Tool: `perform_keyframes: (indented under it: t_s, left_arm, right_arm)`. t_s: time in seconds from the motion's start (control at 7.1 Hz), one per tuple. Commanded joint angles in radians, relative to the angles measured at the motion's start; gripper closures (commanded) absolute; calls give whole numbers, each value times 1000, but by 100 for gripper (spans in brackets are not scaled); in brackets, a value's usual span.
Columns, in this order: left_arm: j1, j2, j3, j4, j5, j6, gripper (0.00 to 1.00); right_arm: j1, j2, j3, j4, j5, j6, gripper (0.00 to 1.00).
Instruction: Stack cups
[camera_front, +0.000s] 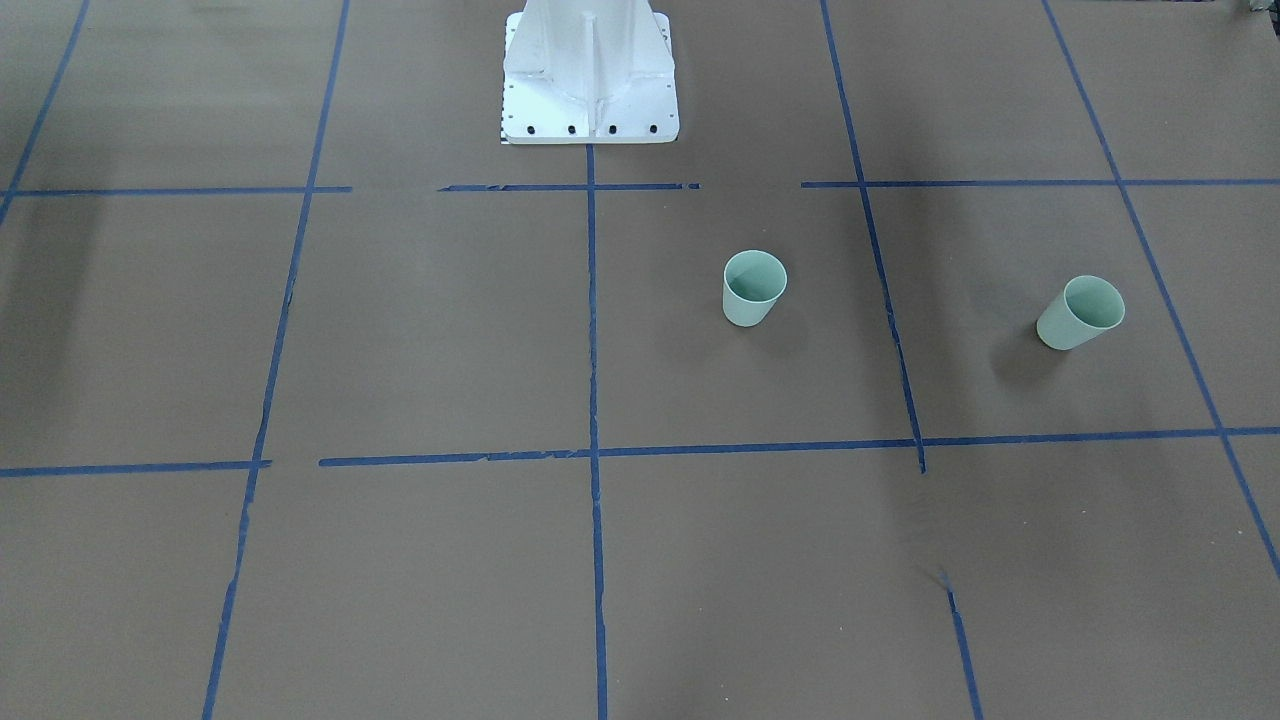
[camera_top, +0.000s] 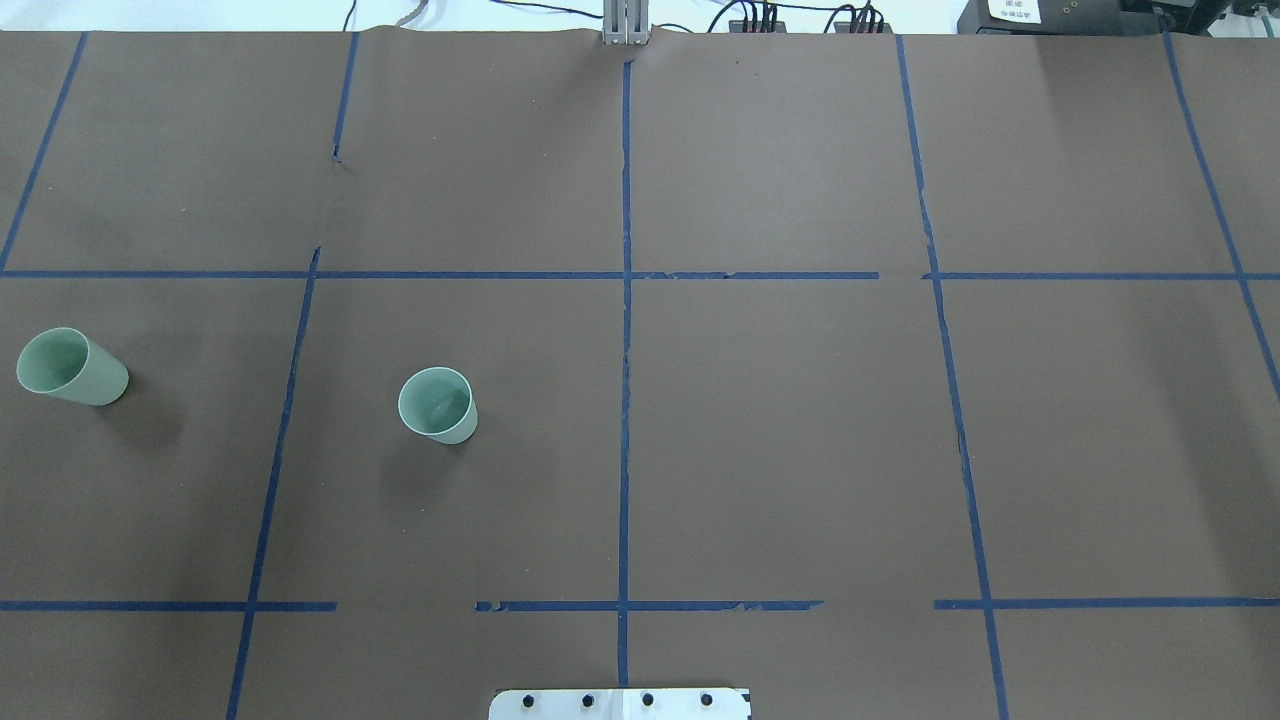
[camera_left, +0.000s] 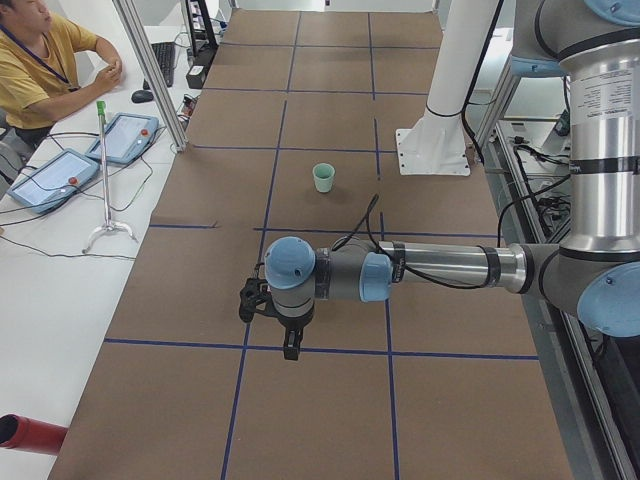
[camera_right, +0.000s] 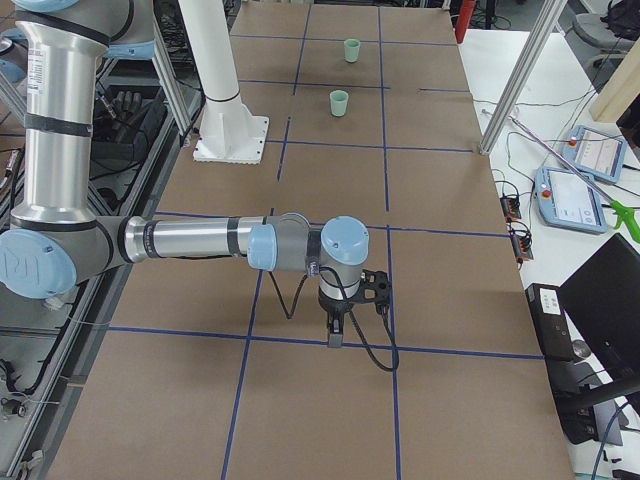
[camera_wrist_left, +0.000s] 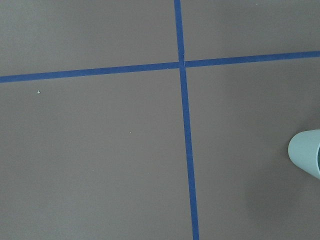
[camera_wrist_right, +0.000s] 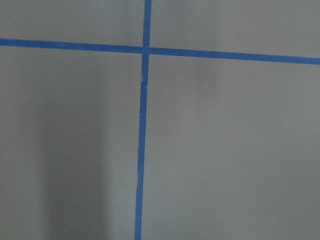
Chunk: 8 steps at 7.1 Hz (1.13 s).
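Stage: by my reading not yet begun; the two cups stand apart and neither is held.
Far-left cup (camera_top: 72, 367): upright, mouth up, at the left edge of the overhead view, mid-height.
Inner cup (camera_top: 438, 405): upright, left of centre in the same view, across a blue tape line (camera_top: 283, 420) from the other and well apart from it.
Counter (camera_top: 800, 450): brown, taped into a grid.
Left end effector (camera_left: 289, 345): hangs pointing down over the counter in the lower middle of the left side view. I cannot tell how wide its fingers stand. Its wrist view catches one cup's wall at the right edge.
Right end effector (camera_right: 334, 335): points down over a tape line in the lower middle of the right side view, far from both cups. Its width cannot be told either.
Doing it well: both cups lie on the left arm's side, so that arm is the likely one to act. Come straight down on one cup and pinch its wall just under the rim. Lift it clear of the other's rim, centre it over that mouth, then lower it before letting go.
Risk: smooth tapered walls may slip, and a sideways nudge could topple a cup.
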Motion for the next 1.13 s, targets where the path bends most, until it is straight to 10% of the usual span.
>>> perform_keyframes:
  t_s: [0.0,0.99]
  left_arm:
    - [151,5,2,-292,57,-338,0]
    - [432,13,73,-539,151,-627,3]
  right_arm:
    - [1,1,0,0,0,0,0]
    - [1,1,0,0,0,0,0]
